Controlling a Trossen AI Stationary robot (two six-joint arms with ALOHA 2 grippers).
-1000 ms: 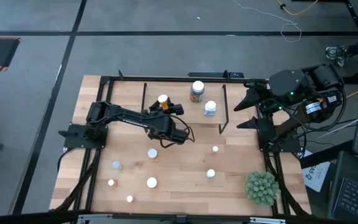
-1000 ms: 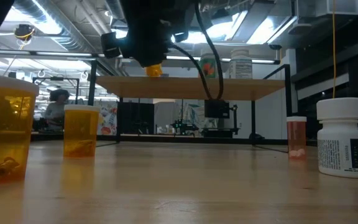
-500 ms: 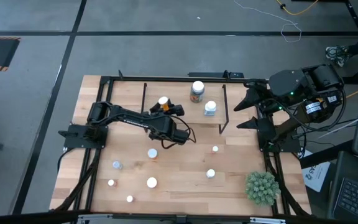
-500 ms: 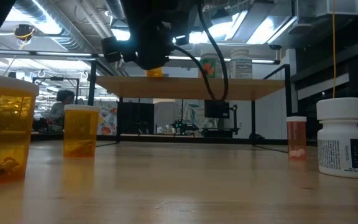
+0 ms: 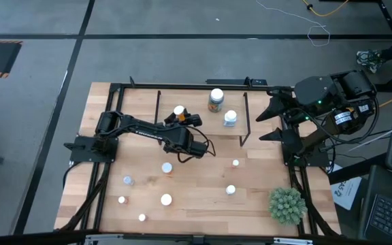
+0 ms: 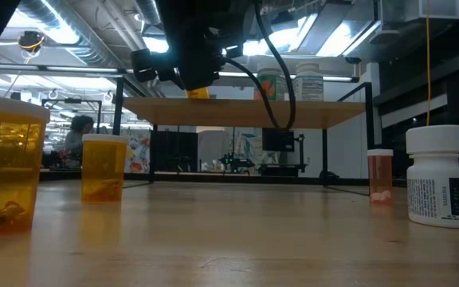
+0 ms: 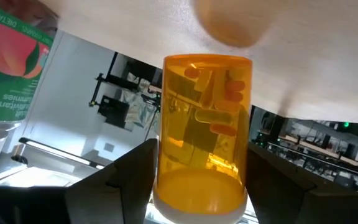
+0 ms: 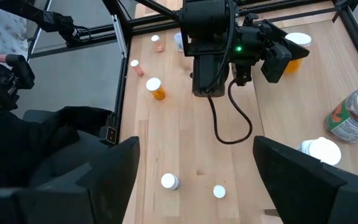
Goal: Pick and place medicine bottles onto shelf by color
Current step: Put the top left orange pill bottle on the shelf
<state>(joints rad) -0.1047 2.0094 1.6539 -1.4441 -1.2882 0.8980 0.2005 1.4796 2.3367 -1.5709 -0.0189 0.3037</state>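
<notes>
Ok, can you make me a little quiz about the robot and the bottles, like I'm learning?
1. True or false: the left gripper has its jaws shut on the orange pill bottle with the white cap.
2. Which stand on the low light-wood shelf with black legs? A) a green-labelled jar and a white bottle B) a cup and a spoon C) two red cans.
3. Fill in: the spiky green ball plant sits on the wooden table near the ____ arm's side.

Key: 1 true; 2 A; 3 right. The right gripper waits open at the table's right edge.
</notes>
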